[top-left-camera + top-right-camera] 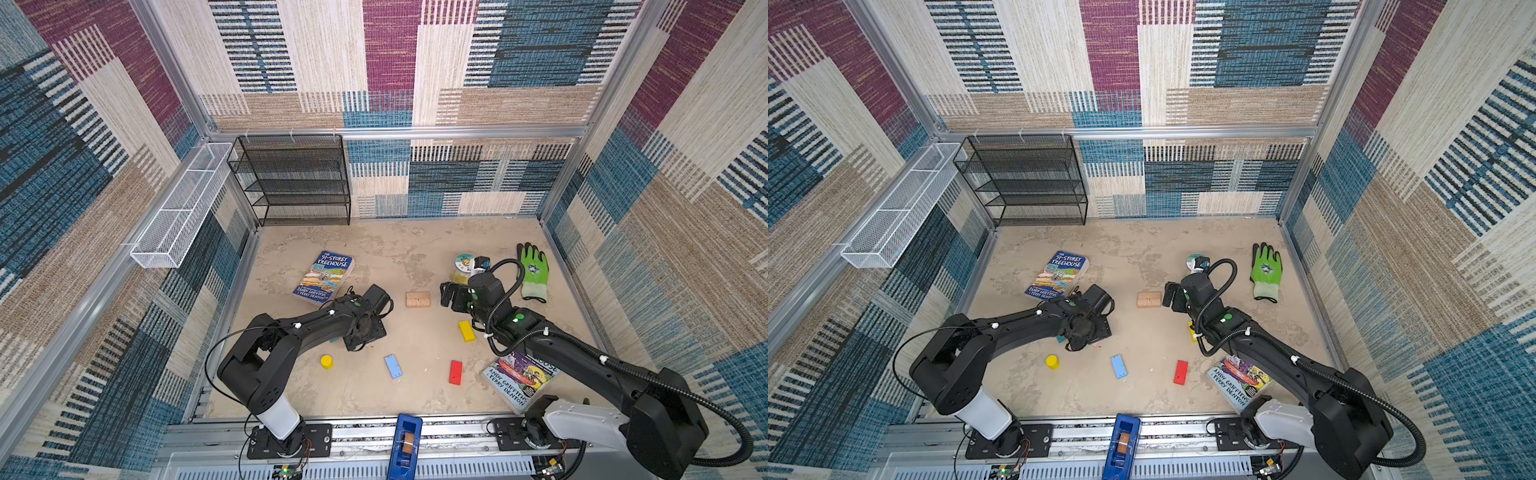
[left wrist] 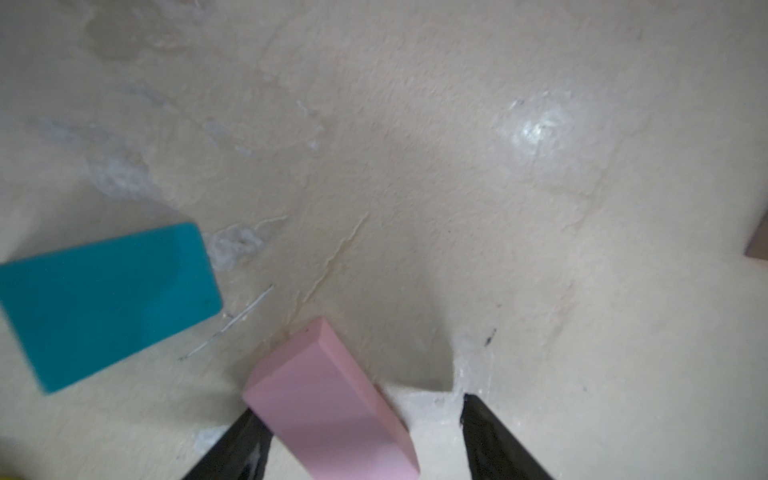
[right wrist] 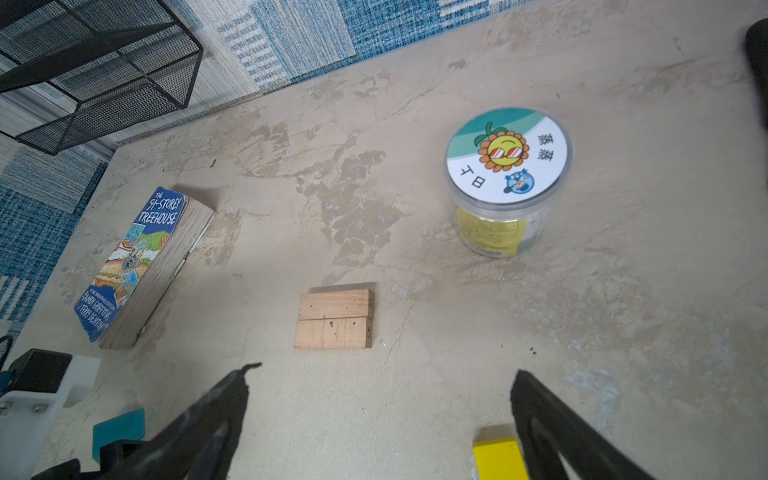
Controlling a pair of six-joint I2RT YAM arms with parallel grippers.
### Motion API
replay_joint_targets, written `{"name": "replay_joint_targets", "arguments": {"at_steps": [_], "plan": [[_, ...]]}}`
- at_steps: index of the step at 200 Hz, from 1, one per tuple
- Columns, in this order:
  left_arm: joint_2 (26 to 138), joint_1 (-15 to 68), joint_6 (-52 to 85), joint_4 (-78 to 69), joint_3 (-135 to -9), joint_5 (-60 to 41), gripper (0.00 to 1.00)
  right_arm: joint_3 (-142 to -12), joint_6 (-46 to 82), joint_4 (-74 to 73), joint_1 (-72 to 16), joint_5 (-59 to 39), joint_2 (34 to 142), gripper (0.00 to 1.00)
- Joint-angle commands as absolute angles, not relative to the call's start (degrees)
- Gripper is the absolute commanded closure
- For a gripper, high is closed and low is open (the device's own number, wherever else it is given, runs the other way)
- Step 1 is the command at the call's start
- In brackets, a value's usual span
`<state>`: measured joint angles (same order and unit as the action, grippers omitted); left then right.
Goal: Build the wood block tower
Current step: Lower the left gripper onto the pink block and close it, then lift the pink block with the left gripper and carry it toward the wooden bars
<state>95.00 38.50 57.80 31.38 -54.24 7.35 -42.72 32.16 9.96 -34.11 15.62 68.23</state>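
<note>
In both top views my left arm bends down over the worktop [image 1: 399, 257], and its wrist hides my left claw. Only a sliver of the teal piece [image 1: 335, 340] peeks out beside it. My right claw [image 1: 446, 296] is spread wide and empty, just beside the two plain wood blocks [image 1: 417, 299], which lie flat, side by side and touching. The yellow block [image 1: 466, 331] lies close against my right arm. The red block [image 1: 455, 372], the light blue block [image 1: 393, 366] and the upright yellow cylinder [image 1: 326, 361] sit well apart along the near side. A book [image 1: 324, 276] lies beyond my left arm, and a jar [image 1: 463, 266] and a green glove [image 1: 533, 270] lie beyond my right.

From my left wrist, my left claw [image 2: 357, 405] stands open around the pink block [image 2: 328, 403]. The block touches one finger [image 2: 245, 440], with a clear gap to the other, so I have no grip on it. The teal piece lies flat nearby, apart from the pink block.

From my right wrist, my right claw [image 3: 386, 369] gapes wide with only bare worktop between the fingers. The plain wood blocks lie ahead of the fingertips, not touching them. One end of the yellow block shows just beside one finger, and the jar stands upright farther off.
</note>
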Motion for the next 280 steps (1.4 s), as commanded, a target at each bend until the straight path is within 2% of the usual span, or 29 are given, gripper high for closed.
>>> {"name": "replay_joint_targets", "arguments": {"at_steps": [1, 48, 148, 190, 247, 264, 280], "plan": [[96.67, 38.41, 54.22, 31.42, -55.26, 7.61, 0.31, -42.91, 32.78, 9.5, -34.1, 16.48, 68.32, 0.0], [98.87, 38.39, 49.31, 31.64, -56.86, 6.9, 0.42, -42.97, 33.04, 9.76, -34.1, 16.29, 68.23, 0.0], [96.17, 38.5, 37.92, 36.56, -57.57, 9.23, 0.44, -43.78, 33.05, 9.14, -34.1, 14.16, 70.62, 0.0], [95.85, 38.55, 37.52, 36.55, -57.39, 7.82, 0.51, -44.51, 32.87, 9.32, -34.15, 13.63, 71.69, 0.0], [98.17, 38.58, 38.04, 36.74, -58.18, 6.85, 0.52, -44.97, 32.74, 9.8, -34.12, 13.47, 71.99, 0.0], [98.28, 38.58, 38.21, 36.74, -58.38, 6.83, 0.59, -44.87, 32.85, 9.95, -34.15, 13.64, 71.89, 0.0], [97.97, 38.58, 38.39, 36.76, -58.23, 7.03, 0.59, -44.78, 32.82, 10.04, -34.1, 13.62, 71.72, 0.0]]}}
